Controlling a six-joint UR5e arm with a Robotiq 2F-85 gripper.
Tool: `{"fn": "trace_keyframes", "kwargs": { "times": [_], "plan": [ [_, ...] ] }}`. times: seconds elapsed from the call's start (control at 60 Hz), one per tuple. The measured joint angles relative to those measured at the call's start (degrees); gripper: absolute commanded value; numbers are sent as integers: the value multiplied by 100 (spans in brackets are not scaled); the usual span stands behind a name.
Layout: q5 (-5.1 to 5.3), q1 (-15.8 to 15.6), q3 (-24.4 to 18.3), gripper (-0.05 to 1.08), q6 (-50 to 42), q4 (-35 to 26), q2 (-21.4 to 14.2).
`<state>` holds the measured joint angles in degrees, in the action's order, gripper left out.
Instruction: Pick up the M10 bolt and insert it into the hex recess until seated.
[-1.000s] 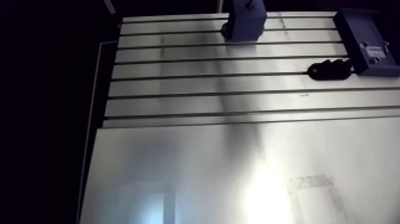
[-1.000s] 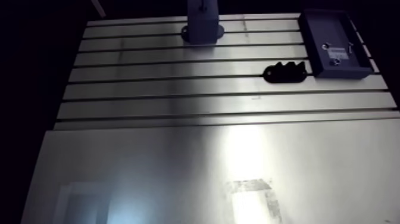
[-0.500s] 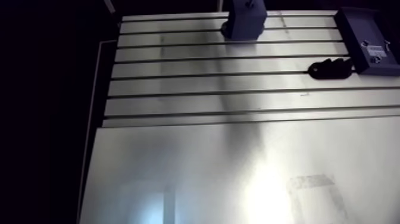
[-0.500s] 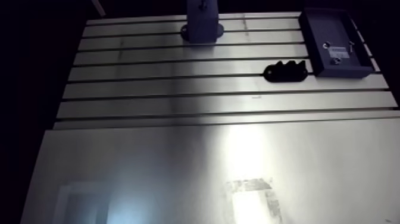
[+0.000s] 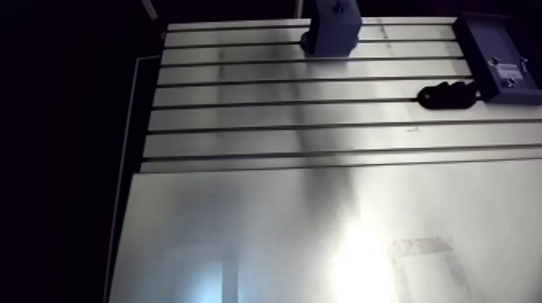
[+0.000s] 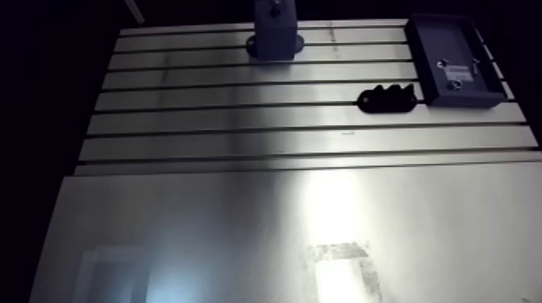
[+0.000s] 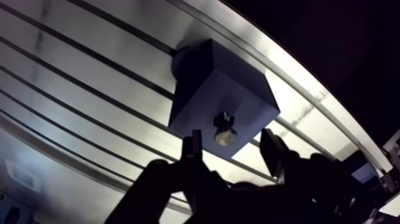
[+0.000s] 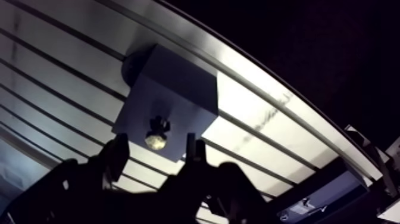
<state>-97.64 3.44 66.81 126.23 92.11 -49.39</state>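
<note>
Arm pose: the gripper [image 7: 230, 143] hangs over a blue-grey block [image 7: 202, 89] near the far edge of the slotted table [image 5: 282, 137] and points down at the block's top face.
Pincer: wide. The two fingers [image 7: 191, 146] stand apart, one on each side of the bolt, with a gap showing on both sides.
Bolt: the bolt [image 8: 156, 139] is on the block's top face, between the fingertips and beneath them. A shiny round end faces the wrist camera, with a darker part just beside it.
Hard to make out: the recess itself, and whether the bolt is fully seated.
Cut off: in the arm view the block's top runs past the frame edge.
Elsewhere: a black piece [image 5: 444, 95] lies just beside a dark tray [image 6: 452, 60], well apart from the block.
</note>
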Motion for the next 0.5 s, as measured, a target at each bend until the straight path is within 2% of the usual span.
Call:
{"fn": "trace_keyframes", "kwargs": {
  "times": [0.5],
  "plan": [
    [10, -10, -23, 2, -168, 161, -102]
  ]
}}
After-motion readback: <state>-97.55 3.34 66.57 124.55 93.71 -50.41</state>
